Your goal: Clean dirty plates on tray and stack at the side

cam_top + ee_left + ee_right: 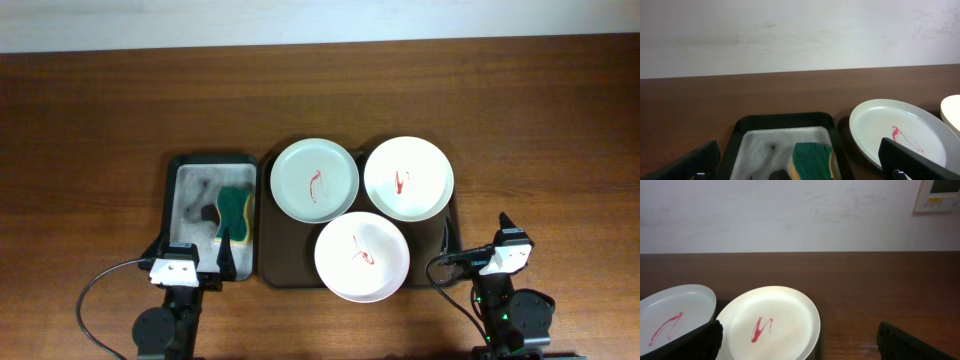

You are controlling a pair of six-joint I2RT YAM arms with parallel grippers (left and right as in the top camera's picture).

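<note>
Three plates with red smears lie on the dark brown tray (pixel 272 262): a mint-green plate (pixel 314 179) at back left, a white plate (pixel 408 178) at back right, a white plate (pixel 361 257) at the front. My left gripper (pixel 190 262) is open and empty at the near end of the sponge tray; its wrist view shows the mint plate (pixel 900 132). My right gripper (pixel 478 245) is open and empty, right of the brown tray. Its wrist view shows the back white plate (pixel 771 322) and the mint plate (pixel 671 315).
A black-rimmed grey sponge tray (pixel 180 205) stands left of the brown tray, holding a green and yellow sponge (pixel 233 210), also in the left wrist view (pixel 812 161). Wooden table surface (pixel 100 120) surrounds the trays. A white wall lies behind the table.
</note>
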